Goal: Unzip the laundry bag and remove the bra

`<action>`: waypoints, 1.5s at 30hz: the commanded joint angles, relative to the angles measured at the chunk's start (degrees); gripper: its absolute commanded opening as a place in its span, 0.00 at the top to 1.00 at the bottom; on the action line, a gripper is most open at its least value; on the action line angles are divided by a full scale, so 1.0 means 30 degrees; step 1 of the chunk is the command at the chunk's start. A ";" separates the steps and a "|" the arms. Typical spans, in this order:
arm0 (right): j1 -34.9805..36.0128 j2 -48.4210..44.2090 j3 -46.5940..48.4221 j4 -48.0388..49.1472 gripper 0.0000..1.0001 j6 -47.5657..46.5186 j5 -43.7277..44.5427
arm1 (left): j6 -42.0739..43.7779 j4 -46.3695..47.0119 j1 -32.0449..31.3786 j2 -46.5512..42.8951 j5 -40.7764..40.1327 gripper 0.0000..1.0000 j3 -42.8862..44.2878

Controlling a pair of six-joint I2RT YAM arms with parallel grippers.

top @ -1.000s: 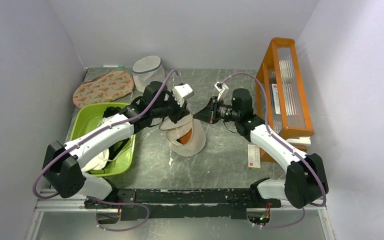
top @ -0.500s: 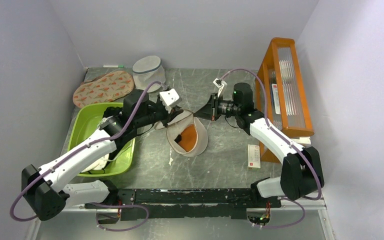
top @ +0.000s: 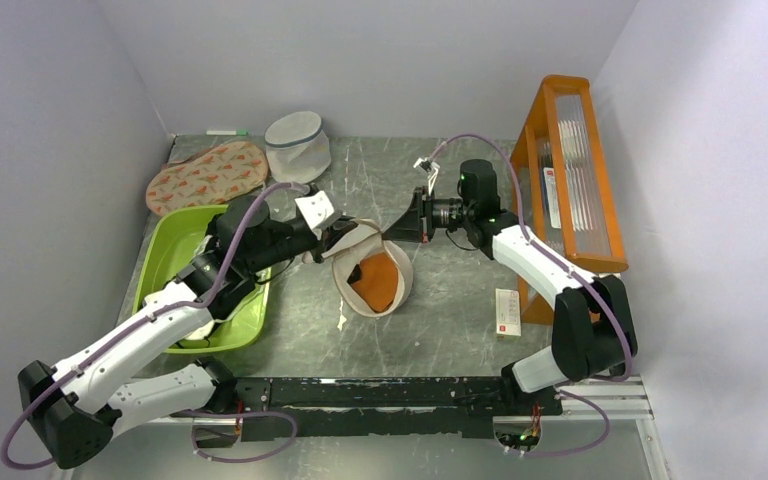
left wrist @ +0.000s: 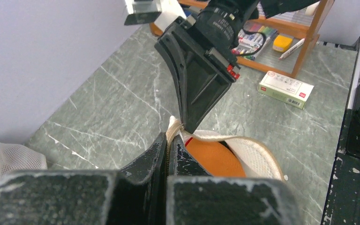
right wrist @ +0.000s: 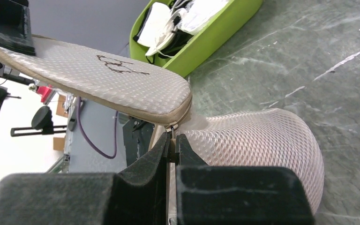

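Observation:
The laundry bag (top: 392, 298), a cream mesh pouch, lies open at the table's middle with an orange bra (top: 380, 282) showing inside. My left gripper (top: 345, 236) is shut on the bag's rim at its left; the left wrist view shows its jaws (left wrist: 168, 141) pinching the zip edge beside the bra (left wrist: 215, 160). My right gripper (top: 393, 233) is shut on the zip pull at the bag's far rim. In the right wrist view (right wrist: 173, 138) it grips the pull under the raised lid (right wrist: 136, 89), which bears a black bra icon. The two grippers' tips nearly meet.
A green bin (top: 156, 258) with white and black garments stands at the left under my left arm. A greyish-white mesh cylinder (top: 297, 145) and a flat orange-patterned oval (top: 207, 175) lie at the back left. An orange rack (top: 570, 180) and a small box (top: 507, 310) are at the right.
My left arm has drawn back to the left with the bag's rim. My right gripper has stayed in place on the far rim. The bag gapes wider and more of the bra shows.

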 commanded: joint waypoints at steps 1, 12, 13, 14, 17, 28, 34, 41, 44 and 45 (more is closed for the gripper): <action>-0.0297 0.0970 0.0274 0.0623 1.00 -0.0472 -0.0647 | -0.0286 0.3004 0.0082 -0.1123 0.1336 0.93 0.0061; 0.0362 0.2060 0.2077 0.0313 0.92 -0.3506 -0.3137 | -0.1523 0.4680 0.1611 -0.1653 0.6543 0.93 -0.0061; 0.0540 0.2282 0.2207 0.0304 0.92 -0.3815 -0.3444 | -0.1719 0.4972 0.1796 -0.1635 0.7220 0.93 -0.0118; 0.0705 0.2496 0.2352 0.0237 0.92 -0.4213 -0.3742 | -0.1930 0.5239 0.1998 -0.1578 0.7810 0.93 -0.0157; 0.0922 0.3321 0.3129 -0.0809 0.92 -0.5673 -0.4171 | -0.2387 0.5619 0.2360 -0.1418 0.9314 0.93 -0.0058; 0.1329 0.4587 0.4632 -0.0795 0.88 -0.6303 -0.4596 | -0.2616 0.5458 0.2522 -0.0930 1.0600 0.93 0.0213; 0.1103 0.3505 0.3489 0.1106 0.86 -0.3798 -0.1948 | -0.3327 0.5338 0.2559 -0.0542 0.8727 0.93 0.0346; 0.0728 0.0354 0.2070 -0.4348 0.45 -0.2391 0.8709 | -0.4366 0.3934 0.2744 0.0037 0.2293 0.93 0.0789; 0.0757 -0.1052 0.1432 -0.5793 0.28 -0.2331 0.9941 | -0.4994 0.3867 0.2824 0.0515 0.2436 0.93 0.0973; 0.0845 -0.1506 0.1222 -0.6022 0.25 -0.2229 1.0085 | -0.5112 0.3929 0.2859 0.0676 0.2572 0.93 0.1004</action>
